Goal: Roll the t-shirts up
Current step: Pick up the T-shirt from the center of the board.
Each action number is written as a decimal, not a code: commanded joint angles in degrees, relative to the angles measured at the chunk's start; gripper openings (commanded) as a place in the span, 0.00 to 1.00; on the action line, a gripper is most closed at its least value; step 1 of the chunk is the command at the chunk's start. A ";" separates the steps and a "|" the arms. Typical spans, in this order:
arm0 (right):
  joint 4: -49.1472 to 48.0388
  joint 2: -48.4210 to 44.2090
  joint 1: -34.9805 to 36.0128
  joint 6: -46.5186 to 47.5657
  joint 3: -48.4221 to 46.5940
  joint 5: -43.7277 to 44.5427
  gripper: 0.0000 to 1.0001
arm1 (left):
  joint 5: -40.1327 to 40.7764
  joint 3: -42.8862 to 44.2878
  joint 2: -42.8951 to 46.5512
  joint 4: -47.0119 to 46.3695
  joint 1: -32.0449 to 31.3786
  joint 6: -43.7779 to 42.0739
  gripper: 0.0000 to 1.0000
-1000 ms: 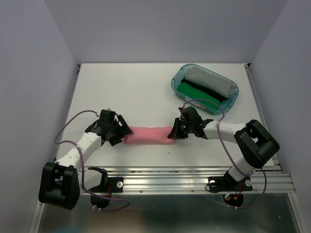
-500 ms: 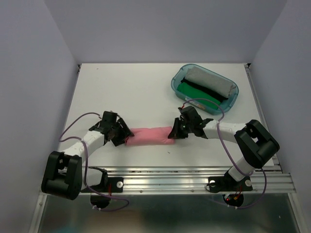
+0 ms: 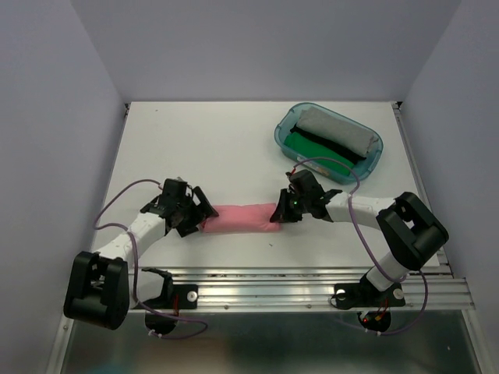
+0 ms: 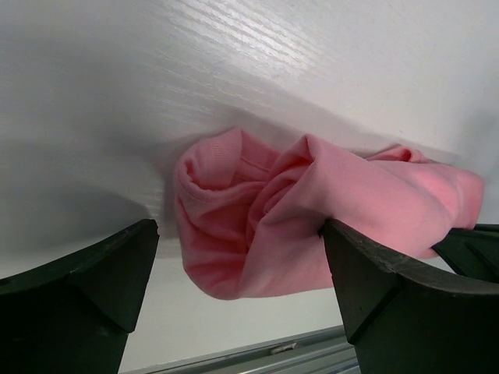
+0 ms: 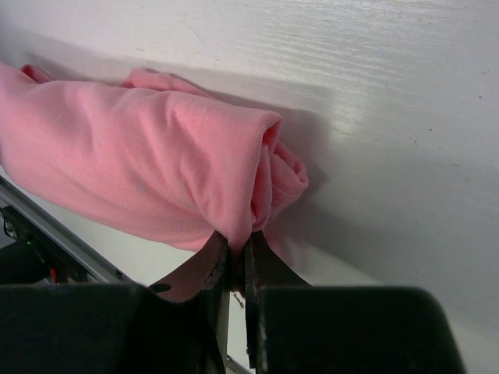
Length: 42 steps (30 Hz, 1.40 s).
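Observation:
A salmon-pink t-shirt (image 3: 240, 217) lies rolled into a tube on the white table, near the front. My left gripper (image 3: 203, 216) is open at the roll's left end. In the left wrist view the swirled end of the pink roll (image 4: 265, 218) sits between the spread fingers (image 4: 374, 280), and the right one touches the cloth. My right gripper (image 3: 275, 214) is at the roll's right end. It is shut on a fold of the pink shirt (image 5: 156, 164), pinched between the fingertips (image 5: 257, 261).
A translucent teal tub (image 3: 282, 134) stands at the back right and holds a green roll (image 3: 310, 146) and a grey roll (image 3: 341, 131). A metal rail (image 3: 296, 282) runs along the near table edge. Walls close in the left, right and back.
My left gripper narrowed on the roll's left end, then spread wide again, and the left arm shifted slightly. The roll and the right gripper stayed put.

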<state>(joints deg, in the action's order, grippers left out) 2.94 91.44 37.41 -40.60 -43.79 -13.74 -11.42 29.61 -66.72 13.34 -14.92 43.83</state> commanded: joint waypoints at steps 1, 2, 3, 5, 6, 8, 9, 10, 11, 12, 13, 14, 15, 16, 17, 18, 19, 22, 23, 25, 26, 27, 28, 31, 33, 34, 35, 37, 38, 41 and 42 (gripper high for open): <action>2.16 -0.30 -0.41 1.66 -1.56 1.87 0.01 | 0.35 1.16 2.47 2.13 -0.55 -1.12 0.99; 2.16 -0.21 -0.41 1.66 -1.65 1.70 0.01 | 0.87 1.33 2.73 2.47 -0.64 -1.03 0.99; 2.16 -0.21 -0.41 1.75 -1.74 1.70 0.01 | 1.13 1.25 3.08 2.39 -0.73 -0.86 0.99; 2.16 -0.03 -0.41 1.75 -1.82 1.61 0.01 | 1.49 1.24 4.92 2.56 -0.73 0.10 0.99; 2.16 -0.12 -0.41 1.93 -1.82 1.61 0.00 | 2.45 0.98 5.80 2.56 -0.73 0.81 0.99; 2.16 -0.12 -0.41 1.84 -1.82 1.61 0.01 | 2.02 0.28 8.52 0.82 -0.73 1.86 0.99; 2.16 -0.12 -0.41 1.93 -1.82 1.52 0.01 | 1.06 -0.07 9.32 0.11 -0.73 2.04 0.99; 2.16 -0.03 -0.41 1.84 -1.82 1.61 0.01 | 0.44 -0.33 9.76 -0.59 -0.64 2.04 0.99; 2.16 0.05 -0.41 1.84 -1.91 1.61 0.01 | -0.44 -0.60 9.50 -1.12 -0.73 1.61 0.99; 2.16 0.14 -0.41 2.01 -1.91 1.52 0.01 | -0.88 -0.60 8.98 -1.04 -0.73 1.17 0.99; 2.16 0.14 -0.41 1.93 -2.00 1.43 0.01 | -1.15 -0.60 8.37 -0.86 -0.73 0.73 0.99; 2.16 0.14 -0.41 2.01 -2.09 1.35 0.01 | -1.15 -0.34 6.88 -0.43 -0.73 0.47 0.99; 2.16 0.23 -0.41 2.02 -2.18 1.34 0.01 | -1.06 -0.25 6.34 0.10 -0.73 0.20 0.99; 2.16 0.23 -0.41 2.10 -2.26 1.34 0.01 | -0.89 -0.25 6.16 0.10 -0.73 -0.06 0.99; 2.16 0.14 -0.41 2.10 -2.35 1.26 0.01 | -0.62 -0.68 6.07 0.10 -0.73 0.02 0.99; 2.16 0.14 -0.41 2.10 -2.35 1.34 0.01 | 0.25 -0.86 6.16 -0.07 -0.64 0.11 0.99; 2.16 -0.03 -0.41 2.19 -2.35 1.43 0.01 | 0.52 -1.13 6.16 -0.16 -0.73 0.29 0.99; 2.25 0.14 -0.41 2.10 -2.35 1.35 0.01 | 1.49 -2.35 5.64 -0.68 -0.73 0.90 0.99; 2.25 0.14 -0.41 2.10 -2.27 1.26 0.01 | 1.31 -2.71 5.37 -1.47 -0.73 1.08 0.99; 2.25 0.14 -0.41 2.02 -2.18 1.26 0.01 | 0.96 -3.67 5.20 -2.09 -0.64 1.25 0.99; 2.25 0.06 -0.41 2.02 -2.18 1.34 0.01 | 0.87 -4.03 4.85 -2.70 -0.64 1.25 0.99; 2.25 0.06 -0.41 2.02 -2.18 1.34 0.01 | 0.87 -4.29 4.58 -2.88 -0.64 1.25 0.99; 2.33 0.14 -0.41 2.02 -2.18 1.34 0.01 | 0.87 -4.38 4.32 -2.97 -0.73 1.25 0.99; 2.25 0.32 -0.41 2.10 -2.44 1.26 0.01 | 0.87 -4.47 3.17 -3.67 -0.81 1.17 0.99; 2.25 0.41 -0.41 2.02 -2.62 1.26 0.01 | 0.96 -4.38 3.00 -4.37 -0.90 1.34 0.98; 2.25 0.49 -0.41 2.02 -2.70 1.26 0.01 | 0.53 -4.55 3.08 -4.99 -0.90 1.43 0.98; 2.25 0.50 -0.41 2.02 -2.70 1.17 0.01 | -0.17 -5.08 3.26 -6.56 -0.82 1.60 0.97; 2.25 0.41 -0.41 2.02 -2.79 1.26 0.01 | -2.63 -6.13 2.74 -8.33 -0.82 2.39 0.91; 2.25 0.32 -0.41 2.10 -2.79 1.26 0.01 | -3.25 -6.31 2.56 -9.46 -0.82 2.57 0.90; 2.25 0.14 -0.41 2.02 -2.70 1.43 0.01 | -4.05 -6.49 2.03 -10.18 -0.99 2.66 0.80; 2.25 0.23 -0.41 2.02 -2.70 1.35 0.01 | -4.14 -6.40 2.12 -10.35 -0.90 2.66 0.77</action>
<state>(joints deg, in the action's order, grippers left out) 4.08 91.55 37.41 -39.81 -44.66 -13.74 -13.61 24.47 -64.18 5.21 -15.42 46.39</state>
